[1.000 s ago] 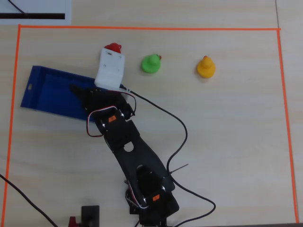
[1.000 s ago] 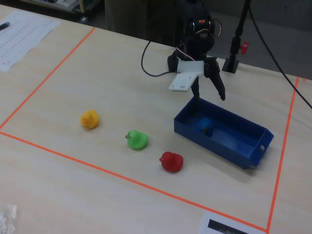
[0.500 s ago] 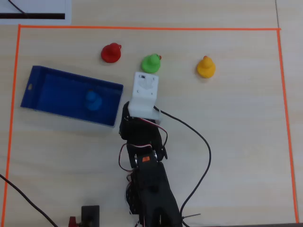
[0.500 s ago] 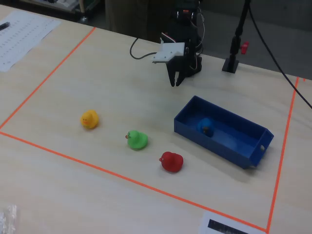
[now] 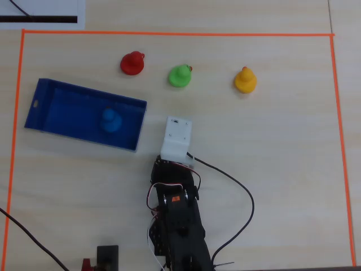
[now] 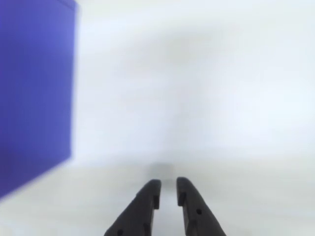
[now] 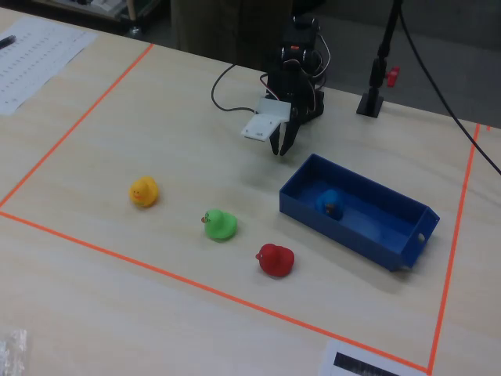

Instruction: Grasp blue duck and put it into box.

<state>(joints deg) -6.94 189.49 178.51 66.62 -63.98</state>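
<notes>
The blue duck (image 5: 111, 120) lies inside the dark-blue box (image 5: 62, 110), near its right end in the overhead view; in the fixed view the duck (image 7: 329, 204) sits in the box's (image 7: 368, 239) left half. My gripper (image 7: 280, 149) hangs just off the box's near corner, a little above the table, pointing down. In the wrist view its black jaws (image 6: 168, 189) stand almost together with nothing between them, and the box wall (image 6: 34, 88) fills the left side. In the overhead view the white wrist housing (image 5: 176, 138) hides the fingers.
A red duck (image 5: 132, 62), a green duck (image 5: 180, 75) and a yellow duck (image 5: 245, 80) stand in a row beyond the box. Orange tape (image 5: 169, 34) frames the work area. A black cable (image 5: 242, 197) loops to the right of the arm; a black stand (image 7: 370, 102) stands behind.
</notes>
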